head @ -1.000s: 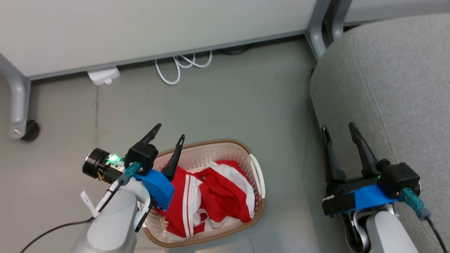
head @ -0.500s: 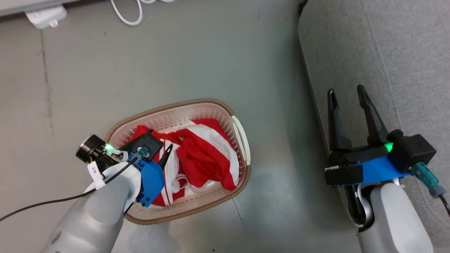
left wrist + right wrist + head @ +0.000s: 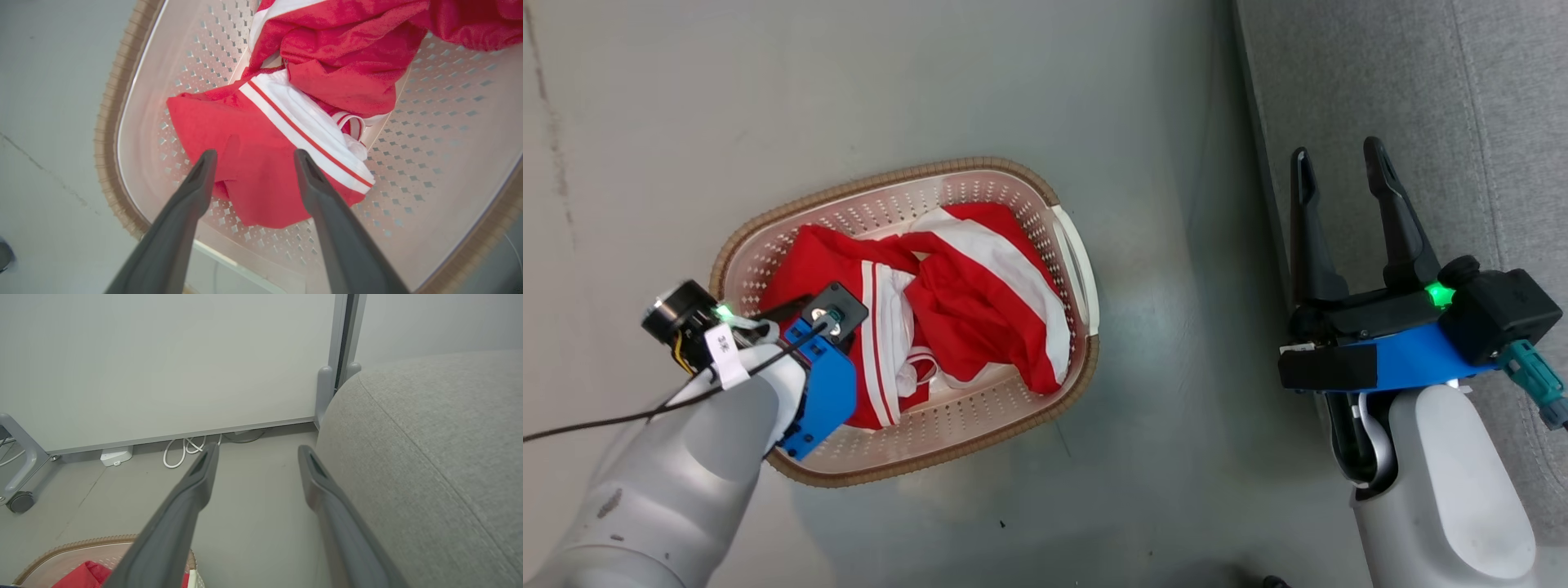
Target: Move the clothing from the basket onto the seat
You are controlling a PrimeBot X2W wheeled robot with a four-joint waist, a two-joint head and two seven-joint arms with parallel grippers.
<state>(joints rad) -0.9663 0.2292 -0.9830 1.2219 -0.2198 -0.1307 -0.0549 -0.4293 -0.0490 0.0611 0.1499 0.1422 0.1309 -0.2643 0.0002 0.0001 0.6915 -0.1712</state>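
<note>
Red soft sports clothing [image 3: 980, 318] with white stripes and panels sits bunched up inside the cream oval perforated plastic basket [image 3: 988, 189] with the brown woven-look rim, and that basket stands on the smooth grey floor [image 3: 890, 73].

Over the basket's left end hangs the left gripper [image 3: 255, 154], pointing straight down into it. Its wrist view shows the two long dark fingers spread well apart with nothing pinched between them. The tips straddle a flat red fold, just beside a white band with a thin red line. Touching the cloth, or a shade above it? Hard to call from this angle. In the head view, the pale forearm and blue wrist block cover that end of the pile.

Across on the other side, the right gripper [image 3: 1337, 151] has its fingers wide and empty, right along the edge of the large grey fabric-upholstered seat [image 3: 1462, 90], well apart from the basket. Its wrist view looks past the fingers to a pale wall panel [image 3: 163, 355], with a looped white cable [image 3: 184, 451] on the floor at its foot.
</note>
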